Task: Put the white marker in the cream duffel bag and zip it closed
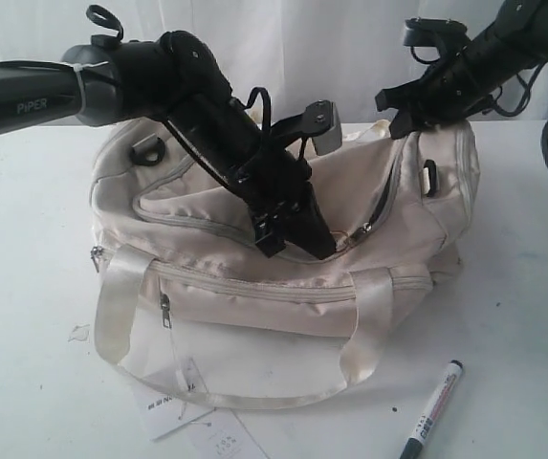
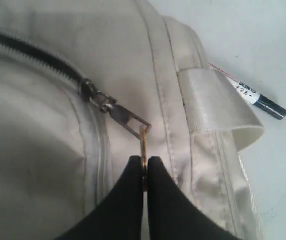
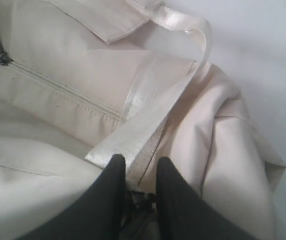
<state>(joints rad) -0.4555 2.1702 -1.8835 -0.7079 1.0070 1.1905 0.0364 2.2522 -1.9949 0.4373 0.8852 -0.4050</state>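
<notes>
Left wrist view: your left fingers (image 2: 128,195) pinch the zip pull's ring (image 2: 143,145) on the cream duffel bag (image 1: 207,306). Your right fingers (image 3: 114,185), narrowly set, clamp fabric at the bag's end. The white marker (image 1: 433,406) lies on the worktop (image 1: 522,316), at the bag's five o'clock, apart from it.

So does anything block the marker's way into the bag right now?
Yes: the bag has its top zipper mostly shut, only a narrow slit open. The left tool pinches the pull ring. The marker lies uncovered on the table.
</notes>
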